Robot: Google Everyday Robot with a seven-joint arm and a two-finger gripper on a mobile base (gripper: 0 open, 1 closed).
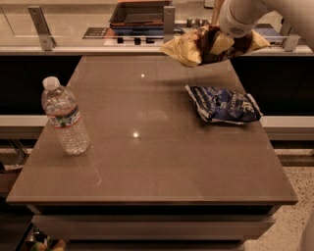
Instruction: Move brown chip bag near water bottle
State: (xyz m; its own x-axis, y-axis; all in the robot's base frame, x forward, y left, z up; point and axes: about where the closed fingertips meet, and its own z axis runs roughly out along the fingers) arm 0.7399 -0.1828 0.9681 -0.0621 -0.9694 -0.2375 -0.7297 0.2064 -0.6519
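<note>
Tool (219, 40) aloft, clutching crinkled brown chip bag (182, 50)

Blue snack bag (223, 104) (perhaps crumpled) on table (162, 169).

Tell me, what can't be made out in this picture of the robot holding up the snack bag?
Camera view:
- The gripper, top right over the table, holds the brown chip bag; its fingers are buried in the bag's folds.
- The arm is cut off by the top and right edges.
- The water bottle label print is too small.
- The blue snack bag print is blurred.
</note>
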